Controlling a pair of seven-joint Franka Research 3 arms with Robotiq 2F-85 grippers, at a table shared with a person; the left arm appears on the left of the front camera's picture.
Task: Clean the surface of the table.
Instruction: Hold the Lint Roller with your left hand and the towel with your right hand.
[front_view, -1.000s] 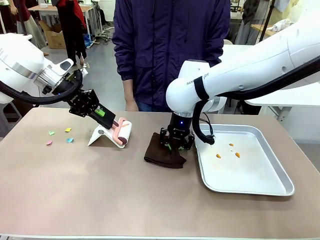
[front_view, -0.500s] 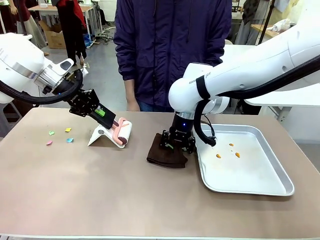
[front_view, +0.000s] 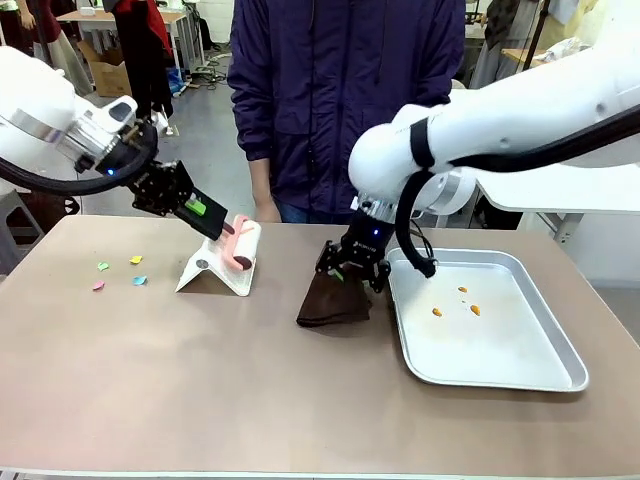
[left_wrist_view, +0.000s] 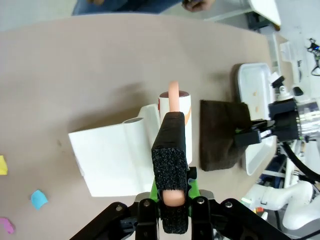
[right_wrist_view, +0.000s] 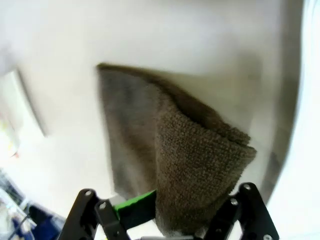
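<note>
The left hand (front_view: 215, 222) came in from the left side and was clenched tight on the pink handle of a lint roller (front_view: 243, 245). The roller's white drum sat at the top of a white wedge-shaped stand (front_view: 210, 275), touching it. In the left wrist view the handle ran straight up between the padded fingers, with the drum just beyond them.

Over to the middle: the right hand (front_view: 352, 272) pointed down and was closed on the upper edge of a dark brown cloth (front_view: 335, 300). The cloth hung from that grip, and its lower edge appeared to rest on the counter (front_view: 250, 400). The right wrist view showed the towelling bunched between the green pads.

The counter, wide and brownish, spread across the whole front view under both arms. Just beside the cloth, on the right, lay a silver tray (front_view: 500, 340) with a few orange crumbs (front_view: 437, 311) in it. Well apart, at the counter's far left, small paper scraps (front_view: 136, 259) in yellow, green, pink and blue lay scattered. A person (front_view: 345, 100) in a dark jacket stood at the far edge, behind the roller and the cloth.
</note>
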